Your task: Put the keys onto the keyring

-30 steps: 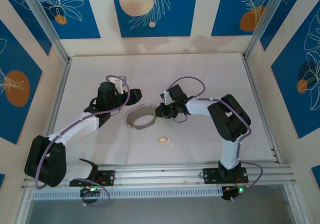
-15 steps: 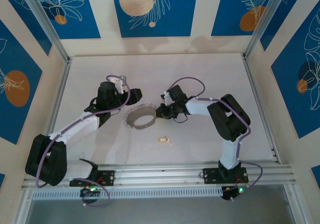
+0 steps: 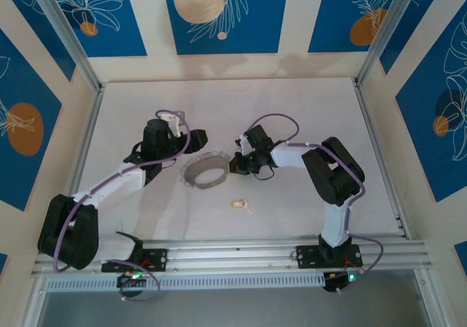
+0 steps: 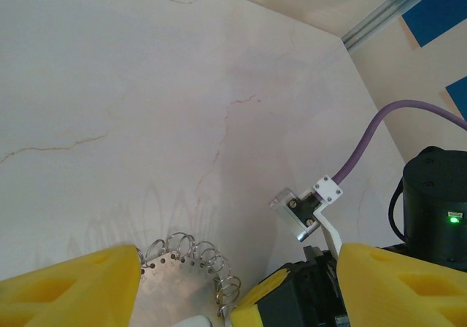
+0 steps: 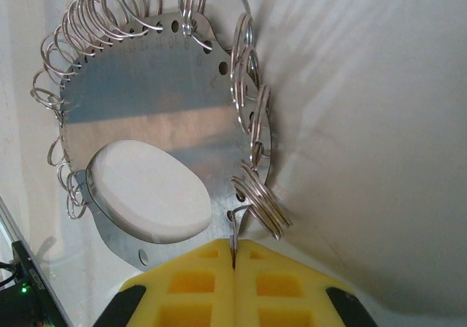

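Large flat dark-grey metal keyring (image 5: pixel 146 108) with an oval cut-out, its edge punched with small holes and fringed with many silvery wire split rings (image 5: pixel 252 115). It lies on the pale marbled desk (image 4: pixel 146 86) between the two pincers. Right pincer (image 5: pixel 233 258): yellow pads pressed together, pinching a thin silvery wire at the keyring's fringe, directly off its fingertips; a thicker stack of split rings sits just beside that grip. Left pincer (image 4: pixel 237 268): yellow fingers (image 4: pixel 73 287) spread wide apart and gripping nothing, with the opposite edge of the keyring plate and a few of its loops well below and beyond them, not touching. In the left wrist view a yellow tip of the right pincer shows just beyond the plate. Small pale-yellow oval key (image 3: pixel 239 206) with a whitish tip: flat on the desk, alone, well apart from both pincers, on the arm-base side of the right pincer and clear of the keyring.
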You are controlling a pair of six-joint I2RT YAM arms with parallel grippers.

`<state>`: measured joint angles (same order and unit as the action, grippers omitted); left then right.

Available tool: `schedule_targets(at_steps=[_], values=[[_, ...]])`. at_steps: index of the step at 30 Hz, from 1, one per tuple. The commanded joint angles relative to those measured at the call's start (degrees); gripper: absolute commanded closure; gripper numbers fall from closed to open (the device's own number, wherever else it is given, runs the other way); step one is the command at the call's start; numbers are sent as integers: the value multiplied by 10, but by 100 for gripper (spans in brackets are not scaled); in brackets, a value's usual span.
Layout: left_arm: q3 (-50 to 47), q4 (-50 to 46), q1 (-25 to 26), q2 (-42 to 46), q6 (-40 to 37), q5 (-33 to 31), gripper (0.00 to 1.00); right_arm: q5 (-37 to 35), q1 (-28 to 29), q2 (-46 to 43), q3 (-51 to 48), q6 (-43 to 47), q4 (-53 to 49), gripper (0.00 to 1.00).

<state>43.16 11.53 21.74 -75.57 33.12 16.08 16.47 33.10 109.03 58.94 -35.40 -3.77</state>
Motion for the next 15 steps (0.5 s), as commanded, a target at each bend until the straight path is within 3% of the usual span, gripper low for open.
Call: schedule_targets(at_steps=[1, 9, 15], values=[[1, 15, -9, -4, 6, 14, 28, 3, -5, 4, 11, 6, -15, 100], [8, 6, -11, 0, 5, 18, 28, 28, -20, -48, 10, 39, -7, 100], [23, -13, -14, 12, -6, 29, 28, 103, -46, -121, 24, 84, 14, 100]])
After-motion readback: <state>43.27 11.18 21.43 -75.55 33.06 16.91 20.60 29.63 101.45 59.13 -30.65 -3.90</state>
